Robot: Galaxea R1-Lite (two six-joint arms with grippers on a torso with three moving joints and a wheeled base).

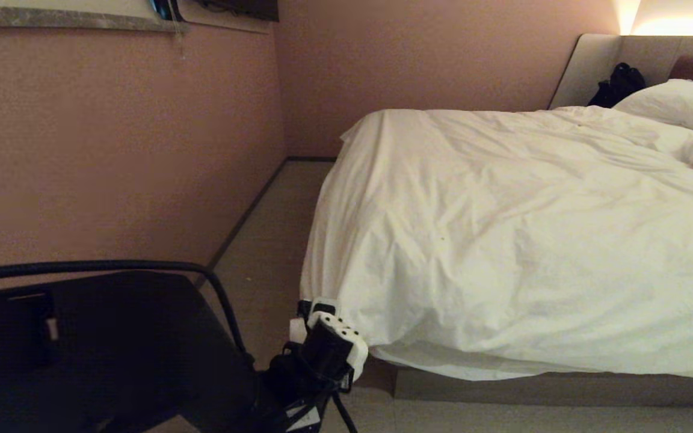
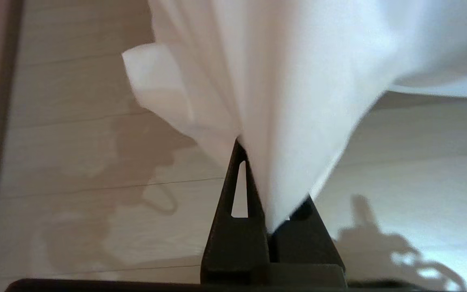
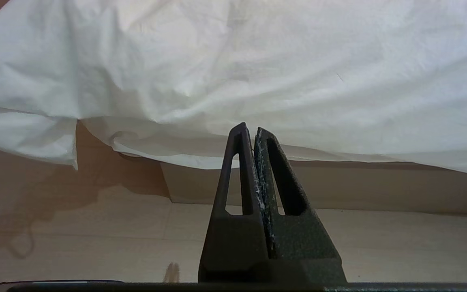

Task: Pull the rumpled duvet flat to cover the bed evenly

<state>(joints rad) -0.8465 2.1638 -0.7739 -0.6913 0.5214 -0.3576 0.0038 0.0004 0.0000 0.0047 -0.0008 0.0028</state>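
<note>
The white duvet (image 1: pixel 503 228) is spread over the bed (image 1: pixel 563 388), its near left corner clamped between the left gripper's (image 1: pixel 322 313) fingers. The right gripper (image 3: pixel 254 134) is held empty, fingers pressed together, near the bed's foot edge.

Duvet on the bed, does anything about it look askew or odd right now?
Yes. The duvet is wrinkled and its near corner hangs off the bed, pinched in the shut left gripper above the floor. A dark bag sits by the pillows.
</note>
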